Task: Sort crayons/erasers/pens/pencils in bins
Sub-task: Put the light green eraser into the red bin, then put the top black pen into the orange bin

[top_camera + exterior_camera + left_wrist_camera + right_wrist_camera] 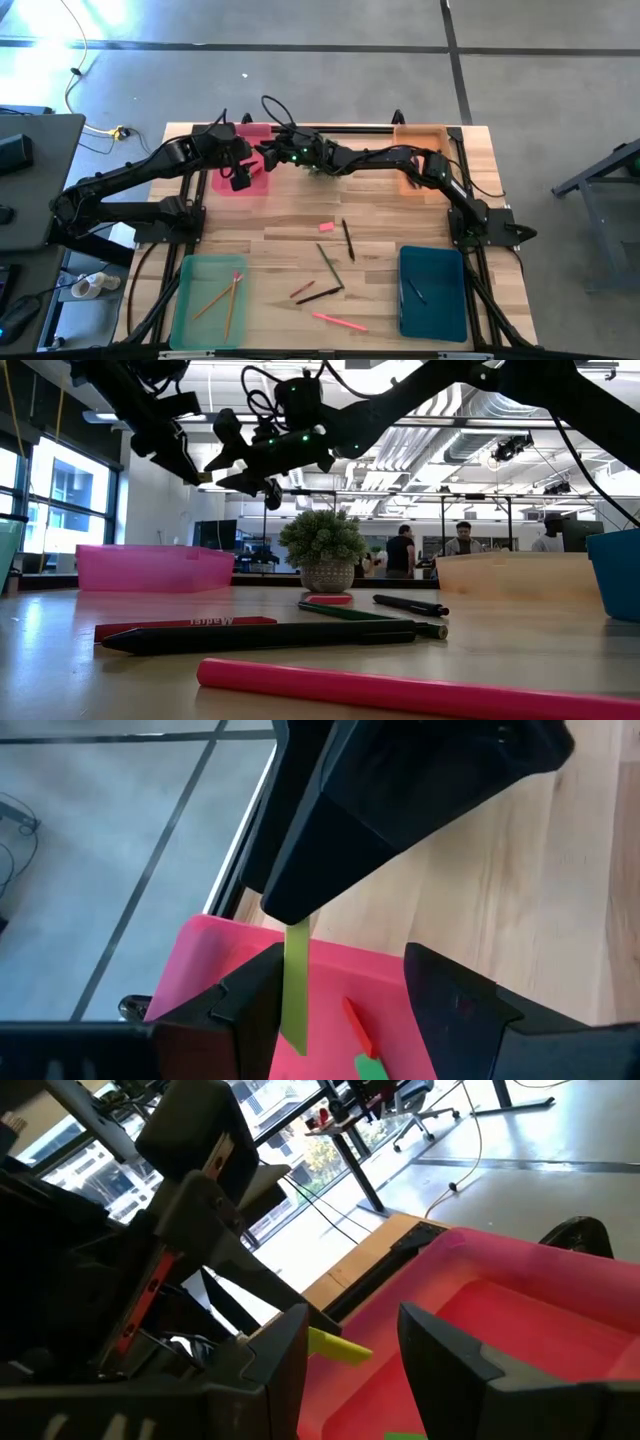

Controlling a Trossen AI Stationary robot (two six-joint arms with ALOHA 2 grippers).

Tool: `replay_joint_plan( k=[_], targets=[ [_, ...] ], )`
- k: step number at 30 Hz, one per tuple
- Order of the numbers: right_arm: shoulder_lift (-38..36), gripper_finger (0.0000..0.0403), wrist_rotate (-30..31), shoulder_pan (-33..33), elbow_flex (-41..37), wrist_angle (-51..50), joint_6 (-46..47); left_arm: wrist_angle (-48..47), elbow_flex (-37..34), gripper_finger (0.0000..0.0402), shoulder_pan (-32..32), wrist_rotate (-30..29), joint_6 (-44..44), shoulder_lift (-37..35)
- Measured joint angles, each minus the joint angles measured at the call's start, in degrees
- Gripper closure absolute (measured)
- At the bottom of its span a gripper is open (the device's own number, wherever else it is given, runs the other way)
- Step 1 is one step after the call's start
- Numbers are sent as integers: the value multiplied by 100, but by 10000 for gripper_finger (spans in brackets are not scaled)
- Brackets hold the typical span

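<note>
Showing a grey floor with dark seams and loose cables around a pale wooden worktop [280, 215]. Holding two orange pencils [225, 300] in the light green bin [190, 275] at the near left. Hovering the left gripper [340, 980] over the pink bin [228, 185] at the far left, fingers part open, empty. Reaching across with the right gripper [350, 1335] to the same bin, a yellowish eraser [297, 985] against one finger, above a red eraser [360, 1028] and a green eraser [372, 1068] on the bin's floor. Leaving a pink eraser [326, 227], a dark pen [348, 240], a green pencil [330, 265], a red crayon [302, 290] and a pink pencil [340, 322] lying loose mid-worktop. Setting the orange bin [420, 150] at the far right and the teal bin [450, 300], with one dark pen [415, 290] inside, at the near right. Backing onto a bright hall with windows, ceiling pipes, a potted plant [322, 550] and people standing far off.
</note>
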Motion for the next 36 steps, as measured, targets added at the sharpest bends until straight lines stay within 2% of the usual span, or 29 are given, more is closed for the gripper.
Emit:
replay_joint_plan(
  k=[9,12,16,20,27,36],
  targets=[
    [0,254,138,-2,0,-119,44,-3,0,212,0,-54,-49,0],
    [0,254,64,-2,0,-158,42,-66,0,212,2,-395,-48,0],
    [-14,254,-367,-4,0,-378,-154,-285,0,212,4,-791,-50,0],
    [-236,254,-766,-33,-2,-1119,-404,-667,0,212,4,-872,-166,0],
    [-755,254,-647,-44,-2,-2647,-1098,-1128,0,212,11,-870,-875,-2],
    [-1312,254,-645,95,-2,-4485,-1103,-1210,0,212,11,-823,-1400,-2]
  ],
)
